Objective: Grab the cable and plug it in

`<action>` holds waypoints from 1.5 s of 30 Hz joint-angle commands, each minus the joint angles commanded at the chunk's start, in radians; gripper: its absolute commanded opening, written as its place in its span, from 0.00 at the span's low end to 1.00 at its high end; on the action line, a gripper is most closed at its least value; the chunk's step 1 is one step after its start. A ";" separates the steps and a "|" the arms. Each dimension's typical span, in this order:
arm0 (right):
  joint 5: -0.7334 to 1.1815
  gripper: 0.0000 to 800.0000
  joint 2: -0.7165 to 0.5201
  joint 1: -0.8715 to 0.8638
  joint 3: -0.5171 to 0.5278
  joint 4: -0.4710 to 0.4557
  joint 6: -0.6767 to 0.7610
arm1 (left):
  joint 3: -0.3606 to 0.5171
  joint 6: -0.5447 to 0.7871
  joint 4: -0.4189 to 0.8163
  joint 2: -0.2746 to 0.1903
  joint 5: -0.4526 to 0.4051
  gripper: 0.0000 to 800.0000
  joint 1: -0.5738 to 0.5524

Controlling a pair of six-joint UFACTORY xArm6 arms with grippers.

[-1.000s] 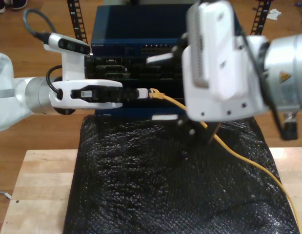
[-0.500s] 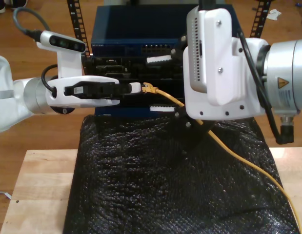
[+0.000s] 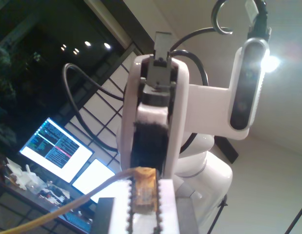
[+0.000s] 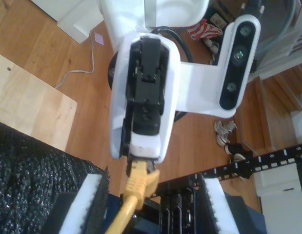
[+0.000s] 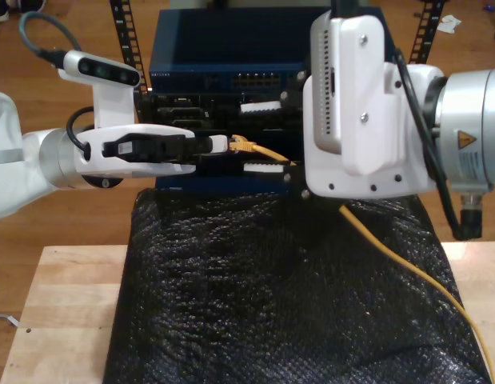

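Observation:
The cable (image 5: 395,260) is thin and yellow-orange, running from the exterior view's lower right up over the black mat. My first gripper (image 5: 223,145) reaches in level from the exterior view's left and is shut on the plug (image 5: 244,145). The first wrist view has the gold-tinted plug (image 3: 143,192) pinched between white serrated fingers (image 3: 122,207). My second gripper (image 5: 247,136) comes from the exterior view's right and is open. One of its white pads (image 4: 92,197) stands on each side of the cable's yellow boot (image 4: 137,183) without touching it. It faces my first gripper (image 4: 141,158).
A dark rack of network gear (image 5: 231,56) with a row of ports (image 5: 259,80) stands just behind the plug. A black bubble-textured mat (image 5: 271,312) covers the wooden table (image 5: 63,312). Black rack rails (image 5: 123,32) rise at the back.
My second gripper has straightened up and risen, and its two pads now stand closer together around the cable. My first gripper lifted the plug slightly and drew it a little to the exterior view's left.

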 joint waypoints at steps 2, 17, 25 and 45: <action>0.000 0.55 0.000 0.003 0.000 0.000 0.000 | 0.000 -0.003 0.000 0.002 0.000 0.03 0.000; -0.003 0.36 0.000 0.005 0.002 0.002 0.003 | 0.002 -0.003 -0.008 0.005 0.008 0.04 0.000; -0.017 0.28 0.002 0.005 0.002 0.003 0.003 | 0.002 -0.003 -0.008 0.009 0.020 0.04 -0.002; -0.020 0.18 0.002 0.005 0.003 0.003 0.009 | 0.002 -0.003 -0.008 0.011 0.021 0.04 -0.002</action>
